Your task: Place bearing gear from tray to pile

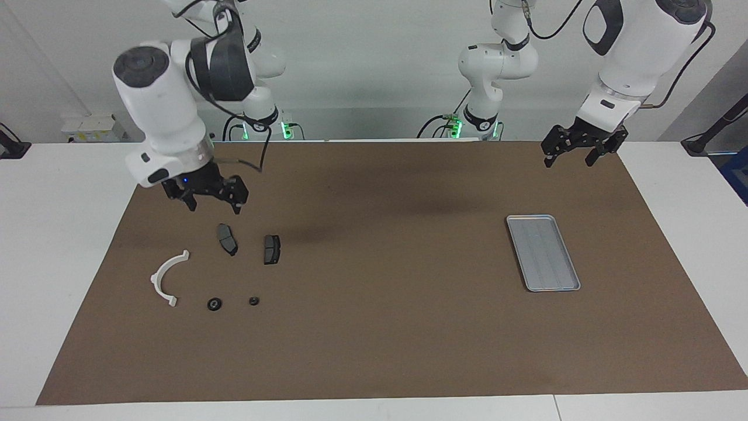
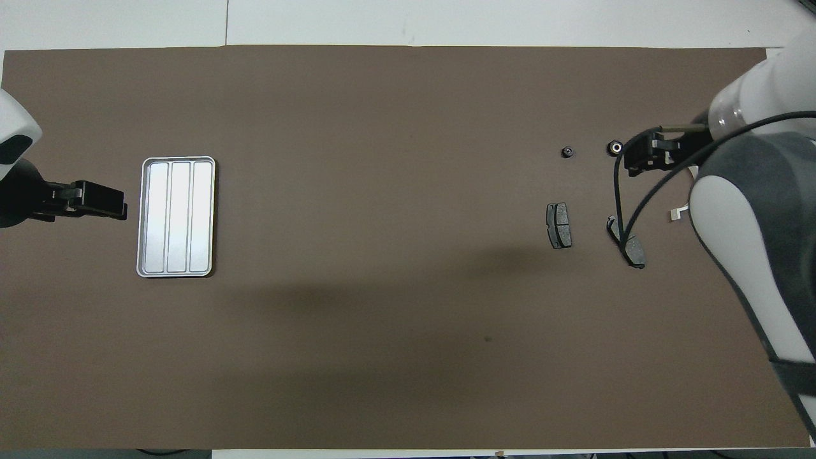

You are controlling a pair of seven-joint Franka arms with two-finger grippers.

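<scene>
A: What could go wrong from here?

B: Not much, I think. The tray [image 1: 543, 252] looks empty, and two small dark round parts [image 1: 214, 304] and [image 1: 253, 301] lie on the brown mat [image 1: 385, 327] beside the pile. One is probably the bearing gear (I cannot tell which). Round as they are, a knock from a low-passing finger could roll them away.

A: And the pile?

B: The white half-ring [image 1: 167, 276] sits toward the right arm's end of the table. The two dark pads [image 1: 227, 239] and [image 1: 272, 249] are nearer to the robots than the round parts.

A: How is the right arm posed?

B: Raised, wrist pointing down. The right gripper [image 1: 209, 199] hangs high over the mat, fingers spread, nothing between them. In the overhead view its bulk hides most of the half-ring.

A: The left one?

B: It waits. The left gripper [image 1: 578, 153] hovers over the left arm's end of the mat, near the tray, jaws apart and empty too.
</scene>
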